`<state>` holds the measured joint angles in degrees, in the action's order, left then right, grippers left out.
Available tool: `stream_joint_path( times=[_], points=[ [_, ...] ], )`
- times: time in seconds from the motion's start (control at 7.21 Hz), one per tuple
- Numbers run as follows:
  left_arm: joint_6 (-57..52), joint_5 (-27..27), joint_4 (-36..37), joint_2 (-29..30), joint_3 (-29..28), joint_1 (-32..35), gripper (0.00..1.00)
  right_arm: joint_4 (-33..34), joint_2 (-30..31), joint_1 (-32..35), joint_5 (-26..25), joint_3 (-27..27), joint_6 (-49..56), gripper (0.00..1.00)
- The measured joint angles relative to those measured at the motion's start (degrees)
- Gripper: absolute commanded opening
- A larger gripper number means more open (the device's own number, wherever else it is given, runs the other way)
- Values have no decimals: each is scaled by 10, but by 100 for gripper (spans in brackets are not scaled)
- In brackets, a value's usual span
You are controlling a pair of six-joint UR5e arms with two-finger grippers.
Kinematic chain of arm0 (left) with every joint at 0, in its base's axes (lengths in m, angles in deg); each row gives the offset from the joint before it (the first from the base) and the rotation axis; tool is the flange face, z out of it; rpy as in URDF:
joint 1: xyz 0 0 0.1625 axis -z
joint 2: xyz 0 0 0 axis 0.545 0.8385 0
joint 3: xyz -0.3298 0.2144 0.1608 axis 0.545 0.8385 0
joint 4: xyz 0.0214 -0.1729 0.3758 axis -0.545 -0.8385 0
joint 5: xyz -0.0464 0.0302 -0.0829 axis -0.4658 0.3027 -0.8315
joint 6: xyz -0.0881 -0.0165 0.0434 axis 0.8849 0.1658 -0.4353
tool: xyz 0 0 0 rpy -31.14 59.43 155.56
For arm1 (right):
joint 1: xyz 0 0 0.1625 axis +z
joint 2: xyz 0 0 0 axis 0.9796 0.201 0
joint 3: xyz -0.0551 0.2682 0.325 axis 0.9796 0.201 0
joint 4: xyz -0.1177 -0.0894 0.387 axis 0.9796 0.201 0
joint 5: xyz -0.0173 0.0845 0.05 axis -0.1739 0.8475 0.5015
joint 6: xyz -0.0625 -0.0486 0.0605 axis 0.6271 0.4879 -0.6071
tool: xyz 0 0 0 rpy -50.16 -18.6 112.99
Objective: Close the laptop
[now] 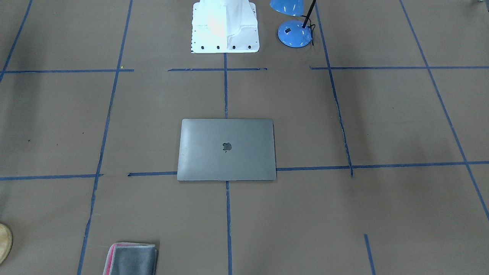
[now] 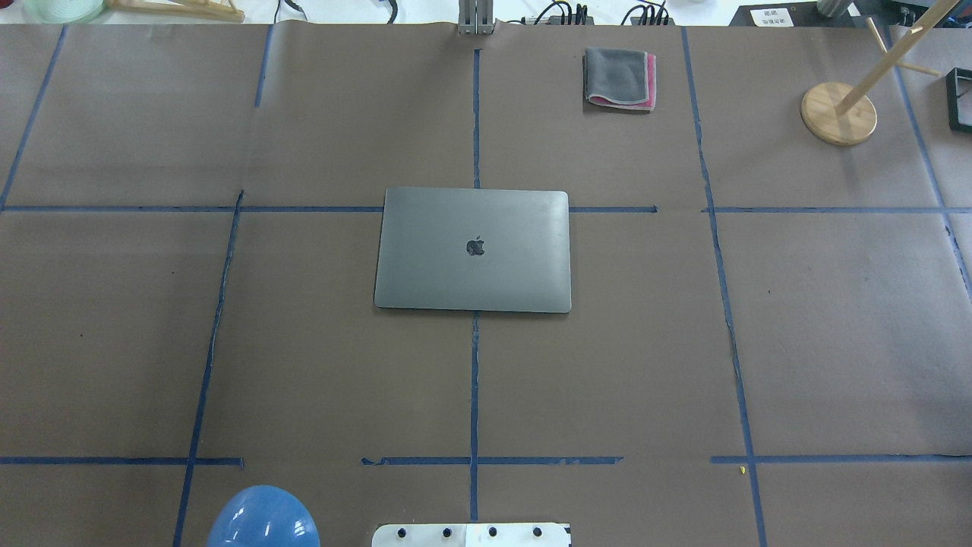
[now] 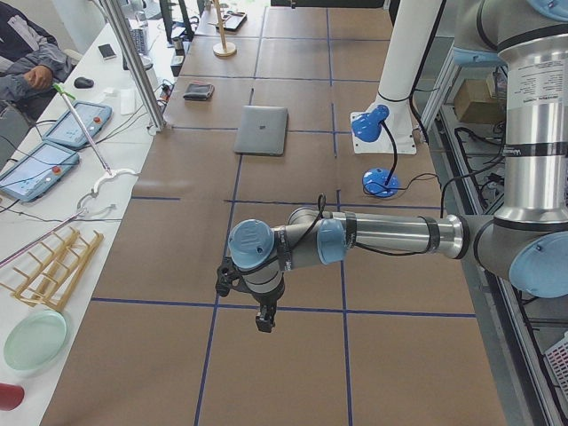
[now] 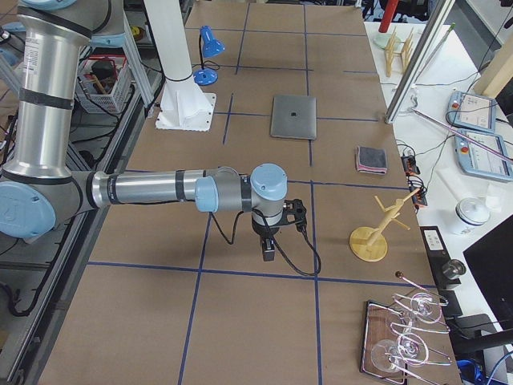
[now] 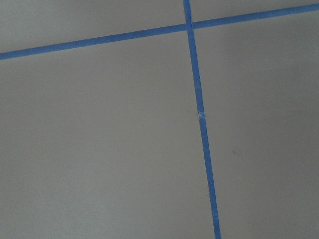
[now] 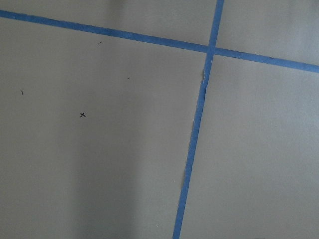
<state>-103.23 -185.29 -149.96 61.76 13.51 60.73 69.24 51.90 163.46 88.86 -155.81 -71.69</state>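
The laptop (image 2: 472,249) lies flat on the brown surface (image 2: 835,342), straight out from the white base (image 1: 224,26) along the blue tape line, lid down with the logo facing up. By my reading, the closing is done. A folded cloth (image 2: 618,78) sits farther from the base than the laptop and off to one side.

The left claw (image 3: 264,318) and right claw (image 4: 268,250) hang over bare surface, well apart from the base on opposite sides. I cannot tell whether either is parted or closed.

The laptop looks stiff, thin and fairly heavy. Its smooth metal lid is likely to be slippery, and the screen beneath it fragile. Any further press belongs flat on the lid near its free edge. Which edge that is, the pictures do not show.
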Motion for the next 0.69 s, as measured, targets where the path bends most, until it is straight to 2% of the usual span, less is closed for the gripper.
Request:
stream_joint_path(
  times=[0.69],
  points=[
    [-2,3,-3,-2,-7,-3,100,-3,25,24,2,0,-9,100]
  ],
)
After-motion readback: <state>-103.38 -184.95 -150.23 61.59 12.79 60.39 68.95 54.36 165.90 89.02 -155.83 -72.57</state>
